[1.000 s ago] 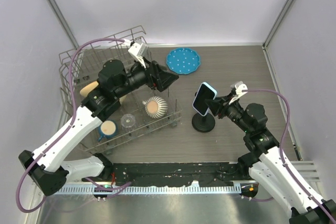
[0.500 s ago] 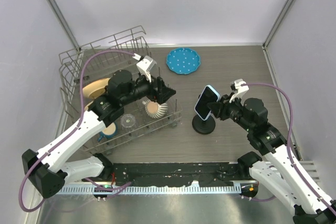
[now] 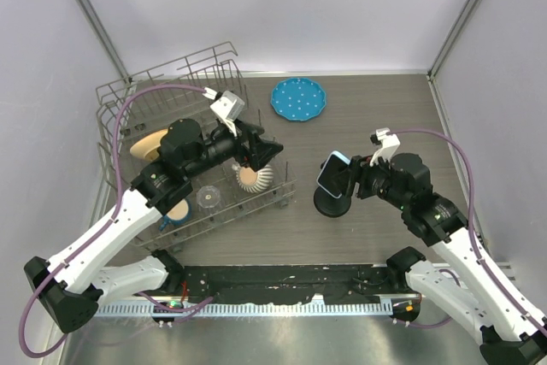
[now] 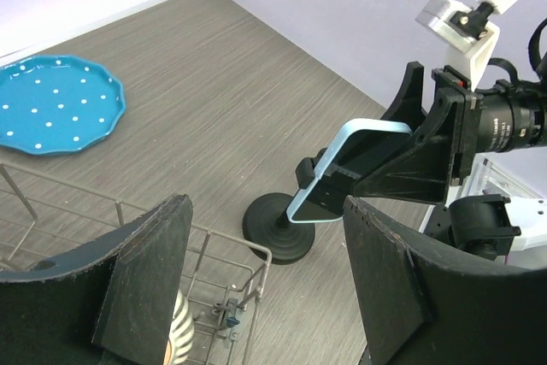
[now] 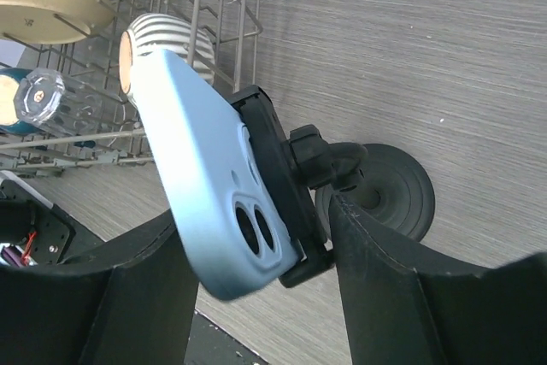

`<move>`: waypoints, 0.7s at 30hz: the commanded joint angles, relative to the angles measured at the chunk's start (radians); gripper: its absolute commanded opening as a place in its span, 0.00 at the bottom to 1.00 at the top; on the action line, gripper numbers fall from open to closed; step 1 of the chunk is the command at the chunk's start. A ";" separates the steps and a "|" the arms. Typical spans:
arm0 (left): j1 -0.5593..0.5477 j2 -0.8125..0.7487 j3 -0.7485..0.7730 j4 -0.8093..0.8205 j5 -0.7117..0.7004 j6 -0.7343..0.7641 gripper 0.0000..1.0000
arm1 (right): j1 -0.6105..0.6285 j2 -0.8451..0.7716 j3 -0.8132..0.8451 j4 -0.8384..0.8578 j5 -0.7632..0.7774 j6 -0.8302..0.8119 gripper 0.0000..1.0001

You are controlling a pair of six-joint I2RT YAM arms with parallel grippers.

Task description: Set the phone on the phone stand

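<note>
Most of task done: phone [image 5: 205, 177] sits tilted in clamp of phone stand [image 5: 385, 190], centre-right of top view. Right jaws spread either side of phone, seemingly loose. Left jaws wide, empty. Remaining: pull clear without nudging it.

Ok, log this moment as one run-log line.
phone: seated in phone stand cradle | right gripper: open, straddling phone | left gripper: open, empty, over dish rack

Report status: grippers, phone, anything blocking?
Left gripper open, empty. Right gripper open, straddling the phone. Phone tilted in the phone stand cradle. Nothing blocking.
</note>
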 commanded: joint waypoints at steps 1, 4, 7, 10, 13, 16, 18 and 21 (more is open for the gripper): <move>-0.005 -0.003 -0.002 0.040 -0.007 0.013 0.75 | 0.006 0.013 0.111 -0.066 0.007 -0.018 0.63; -0.007 -0.003 -0.003 0.038 -0.005 0.010 0.75 | 0.006 0.022 0.150 -0.090 -0.029 -0.050 0.63; -0.012 -0.002 -0.003 0.040 -0.004 0.009 0.75 | 0.006 0.056 0.180 -0.109 -0.037 -0.078 0.64; -0.015 -0.003 -0.005 0.036 -0.016 0.016 0.75 | 0.006 0.087 0.211 -0.124 -0.040 -0.093 0.63; -0.024 0.000 -0.003 0.030 -0.025 0.022 0.75 | 0.004 0.091 0.239 -0.129 -0.030 -0.115 0.63; -0.028 0.001 -0.003 0.030 -0.024 0.019 0.75 | 0.006 0.105 0.269 -0.149 -0.040 -0.138 0.62; -0.030 0.003 -0.003 0.029 -0.022 0.016 0.75 | 0.006 0.124 0.292 -0.164 -0.051 -0.155 0.60; -0.035 -0.002 0.000 0.023 -0.019 0.019 0.78 | 0.006 0.157 0.320 -0.193 -0.053 -0.166 0.52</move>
